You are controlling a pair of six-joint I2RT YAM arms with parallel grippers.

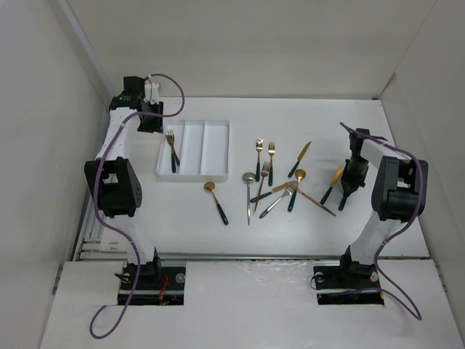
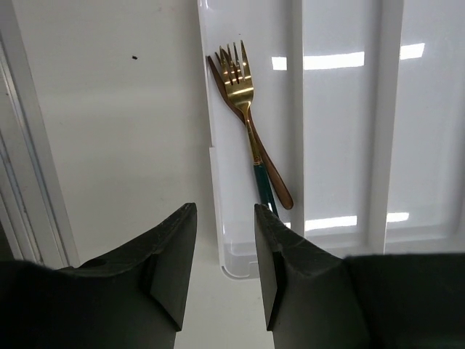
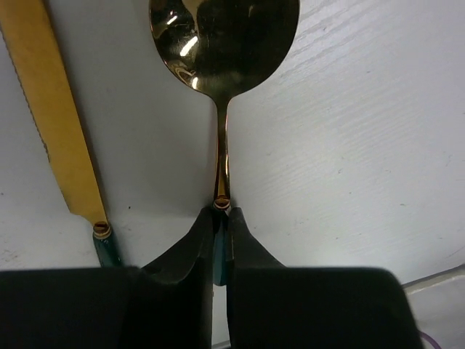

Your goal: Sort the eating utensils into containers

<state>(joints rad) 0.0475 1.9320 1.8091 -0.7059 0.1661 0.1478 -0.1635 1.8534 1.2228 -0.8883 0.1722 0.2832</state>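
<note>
Right fingers [image 3: 189, 247] pinch the dark green handle of a gold spoon [image 3: 225, 43] on the white worktop [image 3: 349, 145], with a gold knife [image 3: 51, 109] just beside it (bowl and blade both point away from the wrist). To their left, loose forks, spoons and knives [image 1: 280, 182] lie scattered mid-worktop, several crossing. Farthest, the white three-compartment tray [image 1: 216, 145] holds a gold fork [image 2: 238, 83] overlapping a second utensil in its leftmost compartment, with the left fingers [image 2: 171, 254] spread and empty over a tray corner.
</note>
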